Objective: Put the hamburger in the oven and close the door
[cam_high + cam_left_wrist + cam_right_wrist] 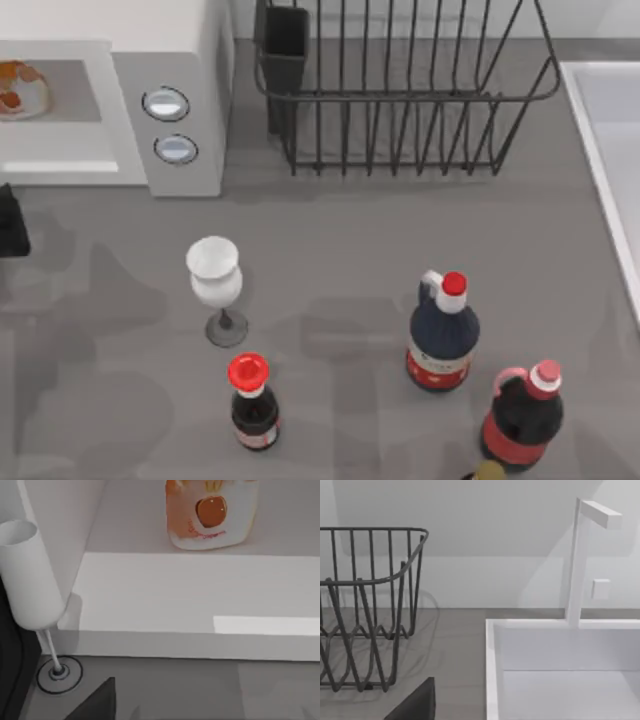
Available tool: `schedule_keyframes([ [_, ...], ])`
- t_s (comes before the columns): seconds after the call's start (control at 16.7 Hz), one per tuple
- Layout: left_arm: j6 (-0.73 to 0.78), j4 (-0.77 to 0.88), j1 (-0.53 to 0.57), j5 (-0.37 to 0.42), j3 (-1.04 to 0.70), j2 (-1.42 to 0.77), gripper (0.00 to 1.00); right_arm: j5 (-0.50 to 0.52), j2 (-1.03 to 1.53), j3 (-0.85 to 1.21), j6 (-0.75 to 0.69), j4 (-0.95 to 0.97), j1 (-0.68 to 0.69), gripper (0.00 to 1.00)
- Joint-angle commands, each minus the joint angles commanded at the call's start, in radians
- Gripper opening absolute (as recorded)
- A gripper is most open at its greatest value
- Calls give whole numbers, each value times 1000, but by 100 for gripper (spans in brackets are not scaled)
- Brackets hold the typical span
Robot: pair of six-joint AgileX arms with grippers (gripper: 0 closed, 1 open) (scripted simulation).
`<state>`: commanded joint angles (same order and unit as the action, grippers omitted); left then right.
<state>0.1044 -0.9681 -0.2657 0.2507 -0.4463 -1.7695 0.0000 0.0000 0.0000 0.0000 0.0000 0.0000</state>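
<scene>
The hamburger (20,88) lies on the grey floor inside the oven (180,60) at the table's back left, and it also appears in the left wrist view (212,512). The door (55,160) is open, clear of the opening; the oven's white front sill stretches across the left wrist view. My left gripper (10,225) sits at the table's left edge, just in front of the oven and apart from the hamburger. A dark part of my right gripper (415,702) shows low in the right wrist view, near the sink.
A white wine glass (215,275) stands in front of the oven's knobs. A small red-capped bottle (252,400) and two larger dark bottles (442,335) (522,415) stand along the front. A black wire rack (400,100) is at the back, a white sink (610,150) at the right.
</scene>
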Motion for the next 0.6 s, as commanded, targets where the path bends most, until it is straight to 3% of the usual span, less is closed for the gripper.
schedule_keyframes([
  [0.36,-3,371,1,-3,-77,248,100,0,0,0,0,0,0,100],
  [0.6,-2,486,1,-5,-113,354,100,0,0,0,0,0,0,100],
])
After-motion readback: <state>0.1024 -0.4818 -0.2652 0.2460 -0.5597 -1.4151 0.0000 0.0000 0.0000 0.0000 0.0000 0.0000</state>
